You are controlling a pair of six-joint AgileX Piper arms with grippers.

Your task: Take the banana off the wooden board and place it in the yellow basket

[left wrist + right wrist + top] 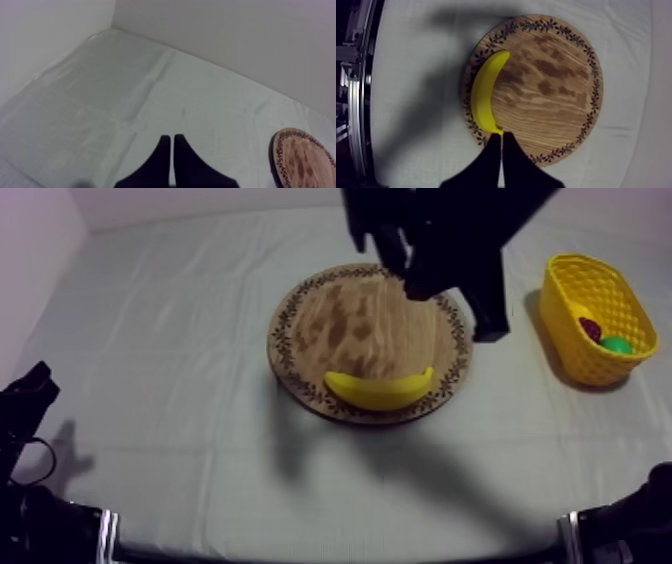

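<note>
Curved yellow toy banana (380,388), flat on the near edge of a round wooden board with patterned rim (340,318). Right gripper (501,135) of two black fingers above it, pressed together, empty. Left gripper (172,137) likewise pressed together, over bare cloth at left. Yellow lattice basket (570,338) at right, well apart. Needs spreading before descent; otherwise risks nudging the banana off the board.

My right arm (450,238) comes in from the upper right, right gripper (501,135) pointing down, its fingers pressed together in a narrow wedge. My left arm (28,403) sits low at its side, with the left gripper (171,138) likewise closed on nothing.
</note>
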